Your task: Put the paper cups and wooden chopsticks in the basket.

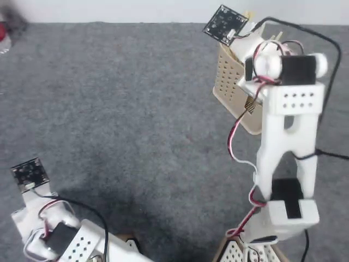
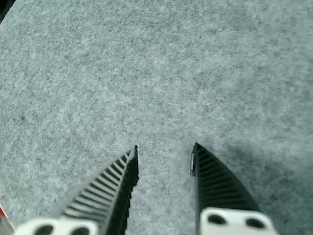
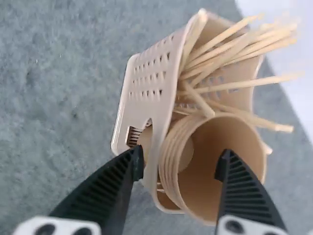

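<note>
Basket (image 1: 232,90) sits far right on table (image 1: 120,109), w/ stacked paper cups (image 3: 215,166) & wooden chopsticks (image 3: 234,49) side by side inside, stick ends poking out past rim. Right gripper (image 3: 182,155) just above basket: one jaw outside its wall, other over cup mouth. Left gripper (image 2: 164,154) near-left over table, well apart from basket.

I see the table (image 1: 120,109), and its top is grey and looks like felt from edge to edge. At its far left corner lies a small red and white thing (image 1: 4,33), too blurred for me to tell what it is. Beyond the far edge runs a pale strip (image 1: 109,10).
</note>
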